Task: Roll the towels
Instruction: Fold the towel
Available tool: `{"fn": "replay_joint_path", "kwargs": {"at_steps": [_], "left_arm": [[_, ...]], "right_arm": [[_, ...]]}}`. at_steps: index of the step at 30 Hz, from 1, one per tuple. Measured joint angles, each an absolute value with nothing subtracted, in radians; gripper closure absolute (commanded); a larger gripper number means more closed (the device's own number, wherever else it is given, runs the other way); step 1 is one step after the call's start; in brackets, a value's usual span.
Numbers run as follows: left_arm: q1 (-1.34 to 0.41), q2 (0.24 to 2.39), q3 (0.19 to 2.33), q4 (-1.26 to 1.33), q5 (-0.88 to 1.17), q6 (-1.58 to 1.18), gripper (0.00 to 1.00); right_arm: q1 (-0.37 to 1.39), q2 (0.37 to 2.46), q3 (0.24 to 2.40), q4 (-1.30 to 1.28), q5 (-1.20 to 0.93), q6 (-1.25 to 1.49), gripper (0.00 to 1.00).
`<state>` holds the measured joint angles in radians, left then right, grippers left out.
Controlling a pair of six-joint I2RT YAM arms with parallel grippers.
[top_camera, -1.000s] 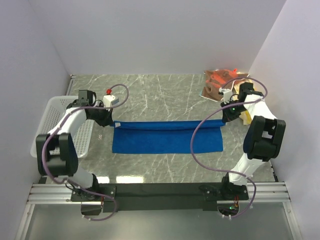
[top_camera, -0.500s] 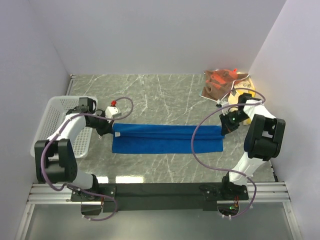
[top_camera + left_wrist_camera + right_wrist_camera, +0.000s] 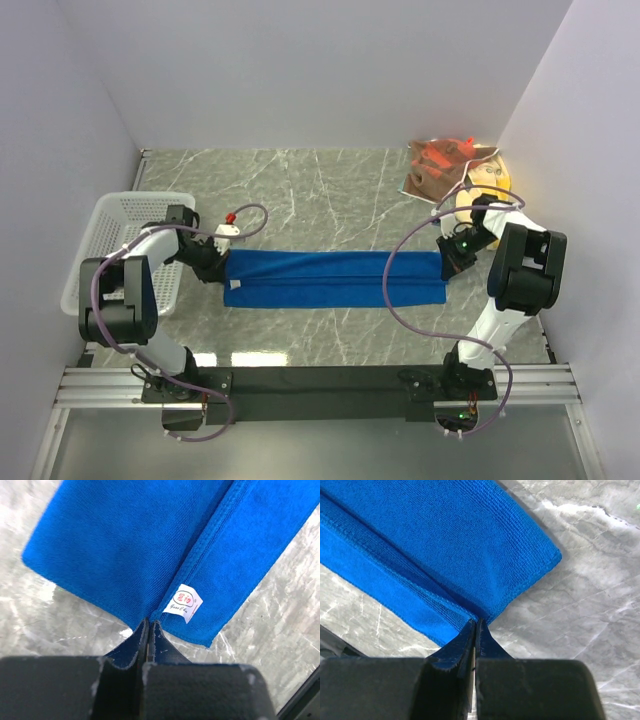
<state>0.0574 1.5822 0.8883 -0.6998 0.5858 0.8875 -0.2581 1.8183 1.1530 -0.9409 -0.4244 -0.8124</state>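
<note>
Left gripper (image 3: 149, 624) and right gripper (image 3: 475, 625) both clamped on the blue towel (image 3: 335, 279) — only the left wrist and top views show its white label (image 3: 183, 602).

yellow towel (image 3: 490, 182) partly hidden behind right arm (image 3: 525, 265).

A white mesh basket (image 3: 103, 228) sits on the marble table (image 3: 330, 185).

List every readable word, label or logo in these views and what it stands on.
White sewn tag on the solid royal blue cloth towel: red oval logo, characters too small to read; script below looks like "Guan Chu", blurred, uncertain.
No other text shows in any view.
</note>
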Motion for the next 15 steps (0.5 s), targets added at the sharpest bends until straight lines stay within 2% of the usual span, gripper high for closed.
{"fn": "replay_joint_path", "kwargs": {"at_steps": [7, 15], "left_arm": [[0.057, 1.528, 0.978, -0.789, 0.606, 0.884, 0.99], [0.057, 1.450, 0.969, -0.871, 0.600, 0.950, 0.99]], "right_arm": [[-0.258, 1.778, 1.179, -0.991, -0.420, -0.817, 1.00], [-0.258, 1.697, 1.153, -1.016, -0.403, -0.847, 1.00]]}}
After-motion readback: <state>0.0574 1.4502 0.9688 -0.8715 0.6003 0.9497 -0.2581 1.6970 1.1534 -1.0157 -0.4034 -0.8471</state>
